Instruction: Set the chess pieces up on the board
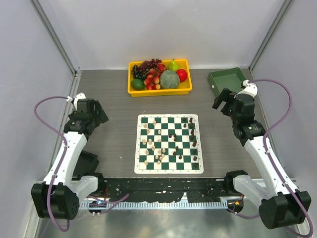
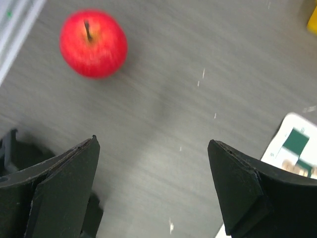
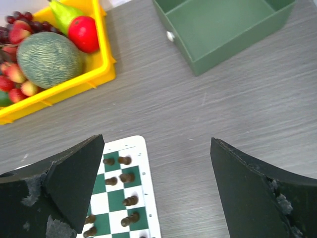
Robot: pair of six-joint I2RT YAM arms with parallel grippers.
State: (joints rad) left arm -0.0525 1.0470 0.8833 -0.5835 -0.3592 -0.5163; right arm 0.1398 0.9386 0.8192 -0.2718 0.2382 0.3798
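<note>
Ok, both grippers are spread wide and hold nothing. The left gripper [image 2: 152, 144] hovers over bare bench [image 1: 114, 144] near the left edge, fingers touching nothing. A red apple [image 2: 93, 43] lies on the bench just ahead of it, clear of both fingers; a corner of the board [image 2: 292, 144] shows at the right of the left wrist view. The right gripper [image 3: 157, 141] hangs over the bench near the right edge, also touching nothing.

The board [image 1: 168, 171] lies flat mid-bench, toward the near edge, between the two arms. The chess pieces sit on it, scattered: light pieces [image 1: 153, 146] mostly on the left half, dark pieces [image 1: 190, 131] mostly on the right half. The right wrist view shows dark ones near the board's far right corner; they stand upright there.

A yellow tray [image 1: 159, 92] of fruit sits at the middle of the far edge, and a green bin [image 1: 227, 79] at the far right corner, near the right gripper. Nothing stands between either gripper and the board.
</note>
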